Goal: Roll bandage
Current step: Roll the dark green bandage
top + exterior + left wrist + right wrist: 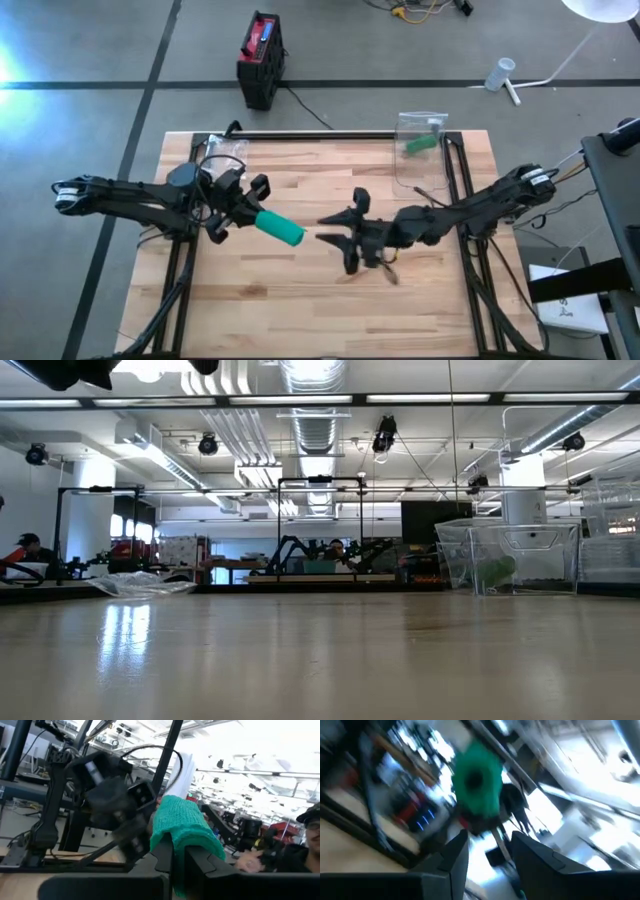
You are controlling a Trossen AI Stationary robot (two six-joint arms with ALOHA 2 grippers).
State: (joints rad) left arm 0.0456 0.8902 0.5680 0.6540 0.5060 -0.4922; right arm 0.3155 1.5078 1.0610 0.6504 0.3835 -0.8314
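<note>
A green bandage roll [281, 227] hangs above the middle left of the wooden table [300, 300], with my left gripper [252, 212] shut on it. In the left wrist view the roll [186, 825] sticks out beyond the fingers. My right gripper [335, 238] stands open just right of the roll, pointing at its free end and touching nothing. In the right wrist view the roll's end face [478, 779] shows past the open fingers. Neither gripper is clearly seen in the low view. My left gripper pinches the roll's near end [176, 851] between its two fingers, coming about level from the table's left. The roll runs on in line with the fingers, its free end [297, 236] toward my right gripper. It is lifted clear of the table.
A clear plastic bin holding a green item [421, 146] stands at the table's far right; it also shows in the low view [500, 555]. A red and black box [262, 58] sits on the floor beyond the far edge. A person [307, 837] shows behind the table.
</note>
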